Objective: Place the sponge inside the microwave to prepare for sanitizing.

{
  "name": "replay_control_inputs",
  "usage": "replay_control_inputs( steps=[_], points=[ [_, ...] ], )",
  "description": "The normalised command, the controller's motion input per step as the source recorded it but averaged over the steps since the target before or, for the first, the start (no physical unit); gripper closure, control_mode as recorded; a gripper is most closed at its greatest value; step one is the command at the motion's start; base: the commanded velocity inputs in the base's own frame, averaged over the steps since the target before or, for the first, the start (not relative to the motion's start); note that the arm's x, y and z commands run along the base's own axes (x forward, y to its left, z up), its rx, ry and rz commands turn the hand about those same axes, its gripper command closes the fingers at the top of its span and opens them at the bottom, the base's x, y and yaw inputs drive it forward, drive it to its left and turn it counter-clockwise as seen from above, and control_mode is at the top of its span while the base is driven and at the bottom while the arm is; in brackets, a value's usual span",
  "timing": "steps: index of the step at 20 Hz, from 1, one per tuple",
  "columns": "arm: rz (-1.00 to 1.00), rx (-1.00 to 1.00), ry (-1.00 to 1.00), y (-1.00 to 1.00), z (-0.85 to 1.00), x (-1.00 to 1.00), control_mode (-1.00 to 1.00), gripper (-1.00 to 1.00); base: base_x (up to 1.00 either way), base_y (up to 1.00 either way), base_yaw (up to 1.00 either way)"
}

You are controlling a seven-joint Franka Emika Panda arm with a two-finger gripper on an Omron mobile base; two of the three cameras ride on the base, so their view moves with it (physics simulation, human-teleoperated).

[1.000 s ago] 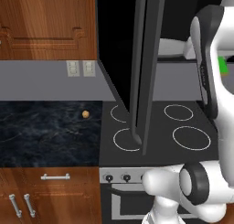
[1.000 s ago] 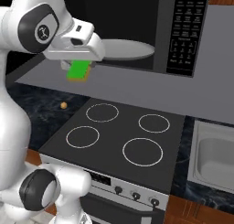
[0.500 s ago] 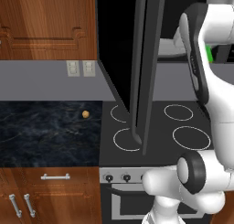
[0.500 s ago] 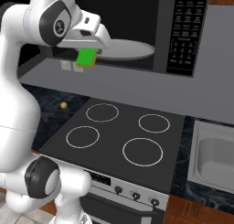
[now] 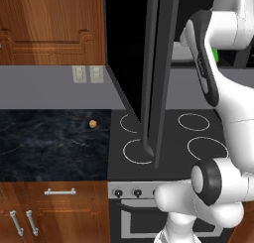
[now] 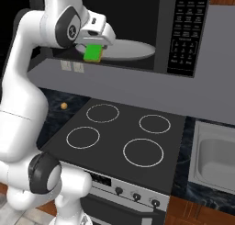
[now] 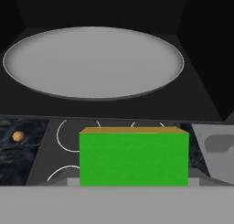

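Observation:
The sponge (image 6: 93,55), bright green with a yellow layer, is clamped in my gripper (image 6: 94,48), which is shut on it at the front left of the microwave's opening. The hand view has the sponge (image 7: 134,157) low in the middle, just outside the cavity's front lip. Beyond it lies the white round plate (image 7: 93,63), bare, on the dark cavity floor. The microwave (image 6: 183,31) hangs above the stove with its black keypad strip on the right. Its door (image 5: 158,73) stands swung open, edge-on in the left base view. A sliver of the sponge (image 5: 215,56) shows behind my forearm.
Below the microwave is a black stove top (image 6: 120,137) with several ring burners and knobs along its front. A small tan ball (image 5: 93,123) lies on the dark marble counter to the left. A steel sink (image 6: 215,160) is on the right. Wall outlets (image 5: 87,74) sit beneath wooden cabinets.
My arm has lifted and carried the sponge up and toward the microwave, from below the plate's level to the mouth of the cavity. The grip has stayed the same.

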Motion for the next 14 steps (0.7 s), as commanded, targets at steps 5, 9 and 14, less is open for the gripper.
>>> replay_control_inputs(
  steps=[5,9,14],
  points=[
    [0.00,0.00,0.03,0.00,0.00,0.58,-1.00,1.00,0.00,0.00,0.00],
    [0.00,0.00,0.04,0.00,0.00,0.62,-1.00,1.00,0.00,0.00,0.00],
    [0.00,0.00,0.11,0.00,0.05,0.64,-1.00,1.00,0.00,0.00,0.00]
  ],
)
